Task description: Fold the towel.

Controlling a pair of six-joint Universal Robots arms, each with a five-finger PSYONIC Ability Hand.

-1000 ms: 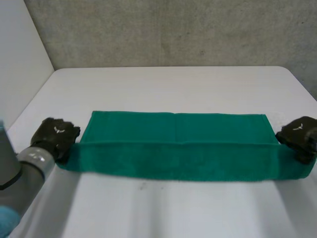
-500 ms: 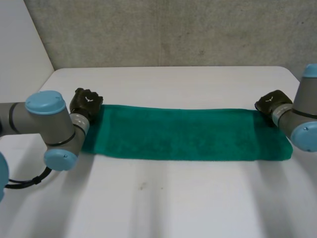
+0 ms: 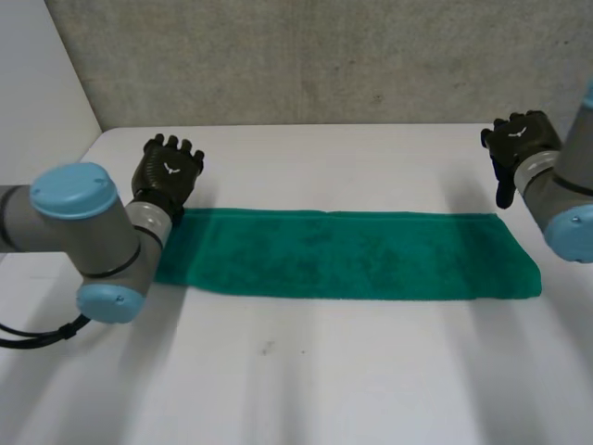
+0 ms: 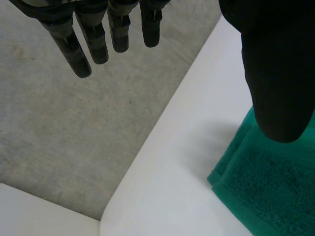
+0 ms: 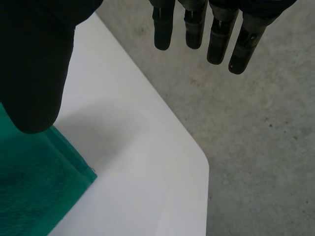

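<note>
- Towel in green, lying flat across the middle of the white table as a long, narrow folded band, its long edges running from the left arm's side to the right arm's side.
- Left hand hovers just beyond the towel's far corner on that side, clear of the cloth.
- In the left wrist view its fingers hang straight and spread, the thumb stands well apart from them, and nothing is in the grasp.
- Under that thumb sits the towel's corner, with stacked layers showing along its edge.
- Over on the other end, the right hand floats past the far right corner of the towel, apart from it.
- The right wrist view shows its fingers straight and relaxed and its thumb wide of them, holding nothing.
- The towel's corner lies beneath that thumb, flat on the table, with bare white tabletop between it and the rounded table corner.
- Both arms, grey with light-blue caps, frame the towel's two short ends.
- Grey concrete wall stands behind the table.
</note>
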